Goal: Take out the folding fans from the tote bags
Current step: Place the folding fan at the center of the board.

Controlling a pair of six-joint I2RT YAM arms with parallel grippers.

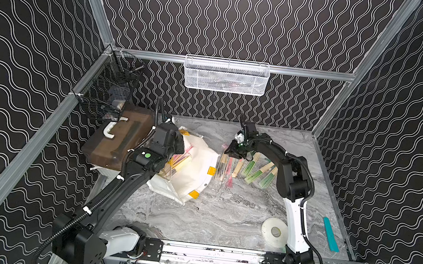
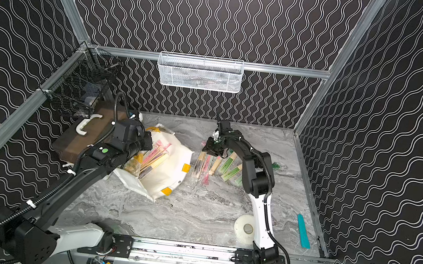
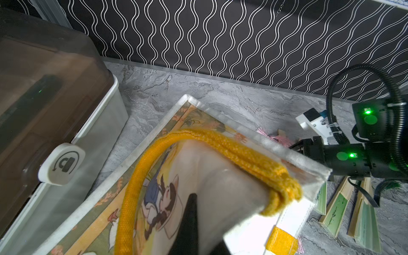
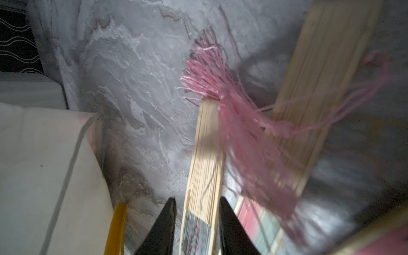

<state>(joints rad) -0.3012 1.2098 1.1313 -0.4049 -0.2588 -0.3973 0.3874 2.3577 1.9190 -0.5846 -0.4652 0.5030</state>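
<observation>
The white tote bag (image 1: pixel 196 163) (image 2: pixel 171 166) lies on its side left of the table's middle, mouth toward the right arm. Several closed folding fans (image 1: pixel 178 161) (image 2: pixel 153 158) show inside it. My left gripper (image 3: pixel 206 220) is shut on the bag's cloth by the yellow-orange handle (image 3: pixel 242 154). Several more fans (image 1: pixel 252 169) (image 2: pixel 228 167) lie in a row on the marble to the bag's right. My right gripper (image 4: pixel 197 199) (image 1: pixel 231 151) hangs low over the row's far ends, open. A bamboo-ribbed fan (image 4: pixel 205 165) lies between its fingers, with a gap on one side. A pink tassel (image 4: pixel 220 88) trails across it.
A white box with a brown lid (image 1: pixel 120 138) (image 3: pixel 66 110) stands against the bag's left side. A white tape roll (image 1: pixel 275 232) and a flat teal strip (image 1: pixel 330 234) lie near the front right. A black wire basket (image 1: pixel 110 86) and a white mesh basket (image 1: pixel 226 76) hang on the walls.
</observation>
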